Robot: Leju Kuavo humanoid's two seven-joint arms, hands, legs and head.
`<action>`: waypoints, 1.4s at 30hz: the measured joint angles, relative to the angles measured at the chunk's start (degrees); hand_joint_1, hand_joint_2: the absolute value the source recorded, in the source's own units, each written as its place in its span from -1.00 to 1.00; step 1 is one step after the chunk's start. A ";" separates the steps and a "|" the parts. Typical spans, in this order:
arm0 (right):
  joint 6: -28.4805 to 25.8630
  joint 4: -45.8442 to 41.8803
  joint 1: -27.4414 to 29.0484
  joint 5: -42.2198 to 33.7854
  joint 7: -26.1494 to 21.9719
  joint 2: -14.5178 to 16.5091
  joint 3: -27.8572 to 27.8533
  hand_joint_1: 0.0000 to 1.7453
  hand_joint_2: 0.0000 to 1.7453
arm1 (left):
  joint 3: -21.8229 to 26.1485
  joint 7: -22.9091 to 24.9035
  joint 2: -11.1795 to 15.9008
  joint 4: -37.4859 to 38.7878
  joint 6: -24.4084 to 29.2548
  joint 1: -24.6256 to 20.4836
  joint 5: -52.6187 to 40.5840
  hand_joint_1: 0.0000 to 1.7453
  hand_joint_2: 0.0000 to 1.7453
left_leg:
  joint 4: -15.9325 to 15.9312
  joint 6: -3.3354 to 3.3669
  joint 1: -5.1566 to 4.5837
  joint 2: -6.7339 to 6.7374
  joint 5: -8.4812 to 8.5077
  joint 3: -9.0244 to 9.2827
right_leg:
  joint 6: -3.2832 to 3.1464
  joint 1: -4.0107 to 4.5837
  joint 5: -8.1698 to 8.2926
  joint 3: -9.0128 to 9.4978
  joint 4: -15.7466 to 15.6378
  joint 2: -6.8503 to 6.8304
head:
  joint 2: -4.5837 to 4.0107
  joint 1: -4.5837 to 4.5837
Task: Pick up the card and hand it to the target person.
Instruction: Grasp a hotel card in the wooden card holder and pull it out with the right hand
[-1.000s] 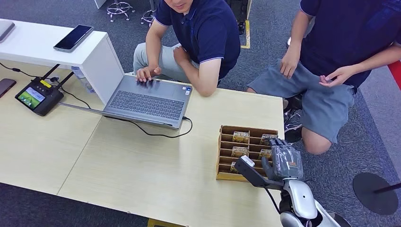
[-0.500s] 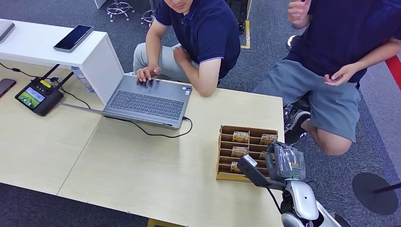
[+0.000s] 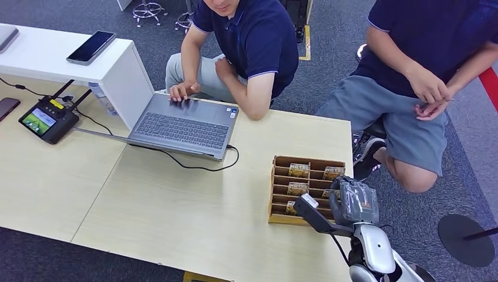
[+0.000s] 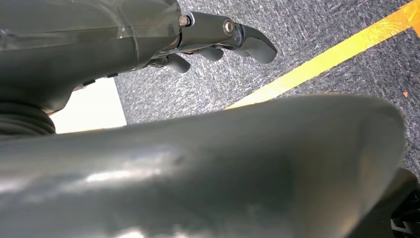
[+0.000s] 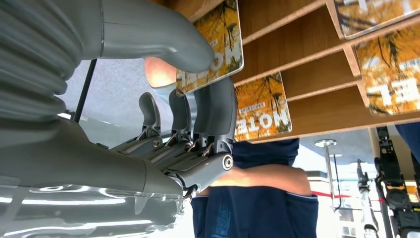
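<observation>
A wooden card rack stands at the table's right front corner with several yellow "HOTEL" cards in its slots. My right hand is at the rack's right side. In the right wrist view my right hand pinches one card between the thumb and the dark fingers; the card stands at a rack shelf. Another card sits in the slot beside it. My left hand hangs over the carpet, fingers loosely apart, holding nothing.
One person sits behind the table with a hand on an open laptop. A second person sits at the right, both hands together over the lap. A controller and cables lie at the left.
The person at the right raised a hand, then brought it down to join the other over the lap, and shifted a leg. My right hand stays at the rack, barely moved.
</observation>
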 joint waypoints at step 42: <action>-2.04 0.46 0.15 1.51 0.23 -0.06 0.50 1.00 1.00 | 0.04 -1.20 -0.17 0.00 1.35 0.05 0.27 -1.00 1.00 | 0.01 0.01 0.00 0.00 0.02 0.02 | 0.03 0.00 0.03 0.02 0.00 0.01 | 0.00 0.00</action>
